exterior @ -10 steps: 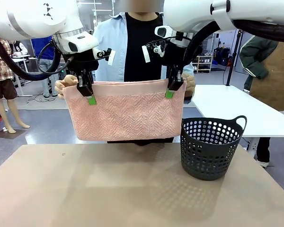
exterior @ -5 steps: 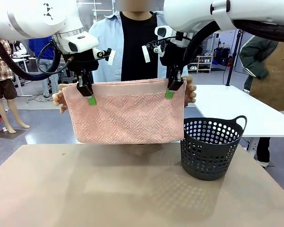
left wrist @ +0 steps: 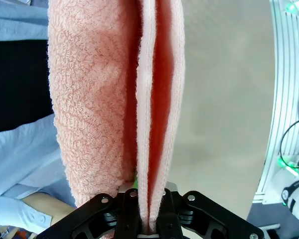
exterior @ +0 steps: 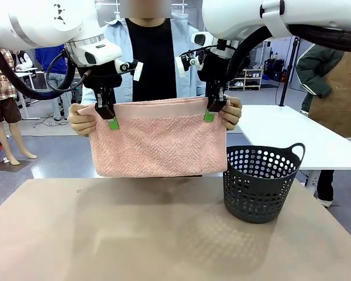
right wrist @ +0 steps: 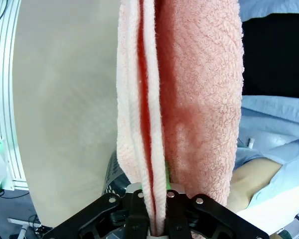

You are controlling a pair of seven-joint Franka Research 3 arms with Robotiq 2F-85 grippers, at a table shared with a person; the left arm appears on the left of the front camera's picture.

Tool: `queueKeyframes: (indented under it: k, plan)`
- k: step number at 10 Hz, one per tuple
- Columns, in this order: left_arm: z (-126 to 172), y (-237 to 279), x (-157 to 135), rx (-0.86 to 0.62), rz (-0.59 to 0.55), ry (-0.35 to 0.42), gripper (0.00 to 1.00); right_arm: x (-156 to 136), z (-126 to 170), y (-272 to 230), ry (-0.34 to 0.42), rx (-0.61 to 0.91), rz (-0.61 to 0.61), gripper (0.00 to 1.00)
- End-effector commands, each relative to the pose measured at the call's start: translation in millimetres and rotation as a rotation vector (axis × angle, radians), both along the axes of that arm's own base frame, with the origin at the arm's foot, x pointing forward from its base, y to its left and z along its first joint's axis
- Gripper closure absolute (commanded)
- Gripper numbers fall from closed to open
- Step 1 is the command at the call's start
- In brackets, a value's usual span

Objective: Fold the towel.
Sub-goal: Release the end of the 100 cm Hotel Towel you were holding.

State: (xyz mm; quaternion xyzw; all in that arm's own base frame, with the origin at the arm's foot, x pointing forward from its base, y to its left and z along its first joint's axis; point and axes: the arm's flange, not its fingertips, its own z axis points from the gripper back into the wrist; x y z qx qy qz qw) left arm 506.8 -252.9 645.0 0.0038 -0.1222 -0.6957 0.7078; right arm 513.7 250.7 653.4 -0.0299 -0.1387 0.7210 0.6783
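Tan table (exterior: 164, 234) below; the towel (exterior: 158, 140) hangs folded in mid-air above it, shared between robot and person.

Front view: the left gripper (exterior: 109, 117) and right gripper (exterior: 212, 111) each pinch the top hem, while a person's hand (exterior: 81, 120) clasps one end and the other hand (exterior: 231, 113) the opposite end; the basket (exterior: 260, 181) stands just beside the lower corner. Left wrist view: the left gripper (left wrist: 148, 219) is closed on thin hem layers of the towel (left wrist: 99, 99), with the thick fold outside the jaws. Right wrist view: the right gripper (right wrist: 157, 219) nips the towel (right wrist: 199, 89) likewise. If one side lets go unevenly, the layers could slide apart and the fold could sag or catch the basket.
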Motion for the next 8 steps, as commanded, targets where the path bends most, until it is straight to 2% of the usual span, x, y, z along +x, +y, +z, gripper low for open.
queueKeyframes:
  k: [1,2,3,4,5,6,7,8]
  plan:
    - [0.0,0.0,0.0,0.0,0.0,0.0,0.75,0.0,0.0,0.0,0.0,0.0,0.0,0.92]
    - [4.6,1.4,-3.1,0.004,-0.012,-0.02,0.59,-3.3,4.3,-1.8,-0.017,0.019,-0.002,0.66]
    - [8.5,3.1,-5.1,0.001,-0.002,-0.038,0.39,-4.6,6.1,-2.6,-0.012,0.028,-0.016,0.63]
    - [14.0,4.2,-8.5,-0.01,0.012,-0.054,0.23,-6.9,9.5,-3.6,-0.014,0.04,-0.009,0.37]
    - [23.6,5.5,-18.4,-0.041,0.021,-0.066,0.02,-12.2,16.1,-5.9,-0.019,0.066,-0.012,0.34]
    - [32.1,7.6,-25.8,-0.061,0.016,-0.079,0.0,-18.0,23.9,-6.9,-0.036,0.077,-0.007,0.08]
    - [44.0,12.1,-34.3,-0.071,0.028,-0.112,0.0,-26.7,36.8,-9.0,-0.068,0.092,-0.001,0.07]
    - [55.2,18.7,-42.6,-0.106,0.026,-0.144,0.0,-35.3,49.9,-16.2,-0.083,0.114,-0.001,0.0]
